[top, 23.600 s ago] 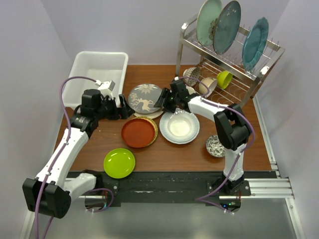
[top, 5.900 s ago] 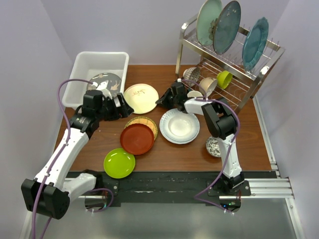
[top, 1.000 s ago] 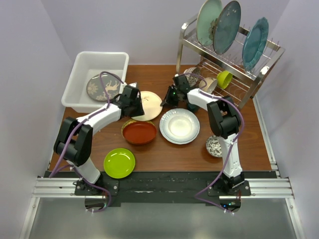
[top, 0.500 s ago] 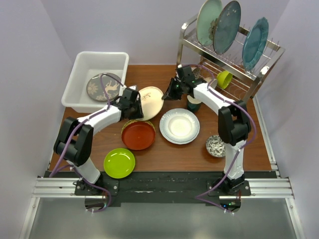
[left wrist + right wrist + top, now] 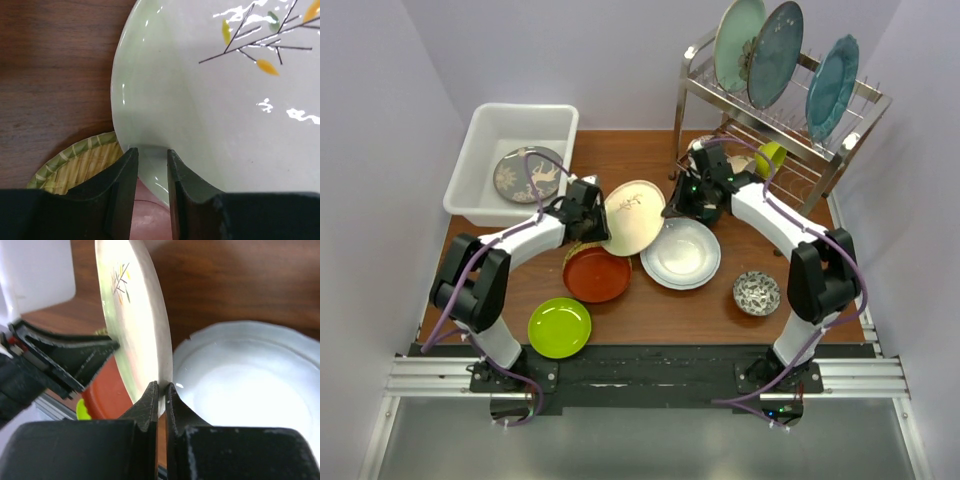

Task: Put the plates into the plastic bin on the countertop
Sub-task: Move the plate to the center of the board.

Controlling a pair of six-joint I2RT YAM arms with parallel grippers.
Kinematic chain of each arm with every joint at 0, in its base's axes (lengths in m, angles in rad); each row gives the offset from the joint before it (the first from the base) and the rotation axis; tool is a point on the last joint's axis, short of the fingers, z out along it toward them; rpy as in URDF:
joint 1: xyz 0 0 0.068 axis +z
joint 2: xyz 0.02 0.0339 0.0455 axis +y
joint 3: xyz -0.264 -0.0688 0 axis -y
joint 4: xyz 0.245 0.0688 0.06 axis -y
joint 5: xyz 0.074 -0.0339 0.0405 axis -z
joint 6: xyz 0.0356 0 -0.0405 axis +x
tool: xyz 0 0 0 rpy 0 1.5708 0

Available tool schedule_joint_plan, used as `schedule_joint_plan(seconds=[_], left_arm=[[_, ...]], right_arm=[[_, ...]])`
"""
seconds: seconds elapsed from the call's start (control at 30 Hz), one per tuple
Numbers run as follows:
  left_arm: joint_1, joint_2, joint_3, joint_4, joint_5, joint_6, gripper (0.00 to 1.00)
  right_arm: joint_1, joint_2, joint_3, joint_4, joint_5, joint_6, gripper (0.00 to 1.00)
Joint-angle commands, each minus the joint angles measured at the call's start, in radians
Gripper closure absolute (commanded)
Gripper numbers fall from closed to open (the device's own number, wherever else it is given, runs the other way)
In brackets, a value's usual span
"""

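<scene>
The cream plate (image 5: 633, 215) with a twig pattern is tilted up off the countertop (image 5: 650, 310), held by my right gripper only. My left gripper (image 5: 600, 222) is part open around its left rim; in the left wrist view its fingers (image 5: 122, 190) straddle the plate's (image 5: 225, 100) edge. My right gripper (image 5: 675, 208) is shut on the right rim, pinching it (image 5: 161, 386) thinly. The plastic bin (image 5: 480, 130) stands at the back left with the grey deer-pattern plate (image 5: 528, 175) inside. Red-brown plate (image 5: 597, 273), woven yellow plate (image 5: 85, 165), white plate (image 5: 682, 255) and lime green plate (image 5: 560, 327) lie on the wood.
A steel wire rack (image 5: 710, 95) at the back right holds large teal plates (image 5: 775, 50) and small cups. A small patterned bowl (image 5: 757, 292) sits at the front right. The white plate (image 5: 250, 390) lies just under my right gripper.
The cream plate has tipped up more steeply and shifted slightly right and forward. The right arm's elbow has swung out to the right; both grippers stayed at the rim.
</scene>
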Motion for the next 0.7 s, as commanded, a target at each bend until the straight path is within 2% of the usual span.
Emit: schedule_joint_plan(seconds=[0.0, 0.33, 0.5, 0.53, 0.67], left_arm=[[-0.026, 0.005, -0.004, 0.039, 0.020, 0.000, 0.66], [-0.034, -0.020, 0.005, 0.035, 0.012, 0.003, 0.65], [-0.032, -0.049, 0.016, 0.030, -0.011, 0.014, 0.61], [-0.032, -0.052, 0.018, 0.030, -0.012, 0.014, 0.60], [-0.032, -0.069, 0.025, 0.020, -0.037, 0.023, 0.45]], right_arm=[[0.004, -0.099, -0.084, 0.048, -0.059, -0.012, 1.00], [0.004, -0.108, -0.251, 0.105, -0.037, -0.044, 1.00], [0.001, -0.076, -0.322, 0.148, -0.027, -0.060, 1.00], [0.001, -0.071, -0.340, 0.159, -0.025, -0.067, 1.00], [-0.007, -0.053, -0.377, 0.185, -0.022, -0.069, 1.00]])
